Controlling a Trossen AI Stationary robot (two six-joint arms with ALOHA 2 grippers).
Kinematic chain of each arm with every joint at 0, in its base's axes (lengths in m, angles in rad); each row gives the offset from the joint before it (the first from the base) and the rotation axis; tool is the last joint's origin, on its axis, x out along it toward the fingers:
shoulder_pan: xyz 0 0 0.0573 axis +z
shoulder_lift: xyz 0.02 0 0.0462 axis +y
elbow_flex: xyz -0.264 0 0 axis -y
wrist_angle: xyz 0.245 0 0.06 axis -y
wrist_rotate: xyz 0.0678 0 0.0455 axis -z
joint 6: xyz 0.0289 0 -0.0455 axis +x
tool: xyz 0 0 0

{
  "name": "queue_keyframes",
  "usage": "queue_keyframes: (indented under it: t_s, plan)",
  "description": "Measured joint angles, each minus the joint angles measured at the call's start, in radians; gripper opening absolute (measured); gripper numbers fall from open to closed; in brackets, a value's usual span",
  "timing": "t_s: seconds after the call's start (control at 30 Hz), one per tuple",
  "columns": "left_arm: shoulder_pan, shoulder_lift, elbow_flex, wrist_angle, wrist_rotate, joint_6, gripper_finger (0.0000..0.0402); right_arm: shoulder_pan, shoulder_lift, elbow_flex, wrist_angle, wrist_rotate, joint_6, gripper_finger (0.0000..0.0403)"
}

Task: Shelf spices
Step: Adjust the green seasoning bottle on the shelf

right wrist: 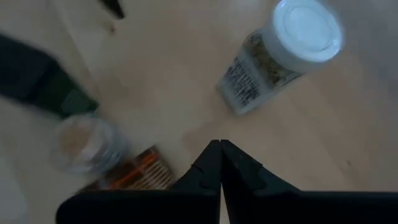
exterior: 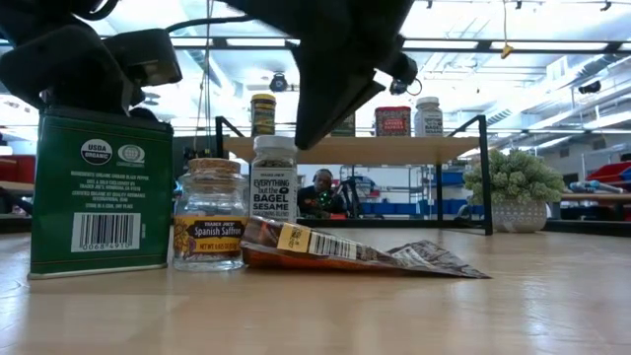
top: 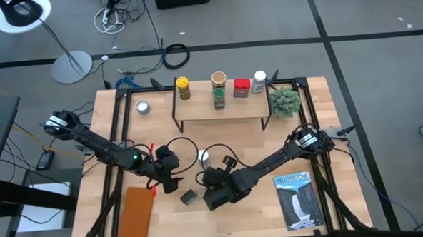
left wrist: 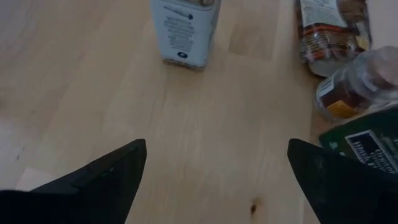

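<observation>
Several spice jars stand on the shelf's (top: 222, 109) wooden top, among them a yellow-lidded jar (top: 183, 87) and a red one (top: 241, 87). On the table in front stand a white-lidded sesame jar (right wrist: 280, 56), a small saffron jar (exterior: 209, 214) and a green tin (exterior: 99, 192). A flat brown packet (exterior: 355, 251) lies beside them. My left gripper (left wrist: 216, 162) hangs open over bare table, left of this group. My right gripper (right wrist: 219, 149) is shut and hovers above the table between the sesame jar and the saffron jar, touching nothing.
A small potted plant (top: 285, 99) stands at the shelf's right end and a round silver tin (top: 142, 106) at its left. A blue-and-white book (top: 299, 199) lies near the front right. A brown board (top: 135, 215) lies at the front left.
</observation>
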Motion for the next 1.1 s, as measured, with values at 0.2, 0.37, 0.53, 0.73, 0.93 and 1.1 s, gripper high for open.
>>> queue_keyframes:
  t_s: [0.2,0.37,0.53,0.73,0.93,1.1]
  plan:
    - [0.0,0.0,0.0,-0.007,0.0,0.032,0.0397,0.021,0.0,0.0,-0.011,-0.078,-0.008,0.0005]
    - [0.0,0.0,0.0,-0.016,0.044,0.099,0.0397,0.033,0.0,0.0,-0.03,-0.097,-0.003,0.0011]
    - [-0.001,0.0,0.0,-0.016,0.083,0.053,0.0397,0.037,0.0,0.0,-0.028,-0.26,0.0,0.0015]
    - [-0.011,0.0,0.0,-0.055,0.19,0.054,0.0397,0.037,0.0,0.0,-0.031,-0.372,0.007,0.0007]
    - [-0.033,0.0,0.0,-0.067,0.233,0.057,0.0397,0.028,0.0,0.0,-0.033,-0.386,-0.081,0.0005]
    - [-0.046,0.0,0.0,-0.065,0.235,0.088,0.0397,0.015,0.001,0.0,-0.089,-0.355,-0.101,0.0007]
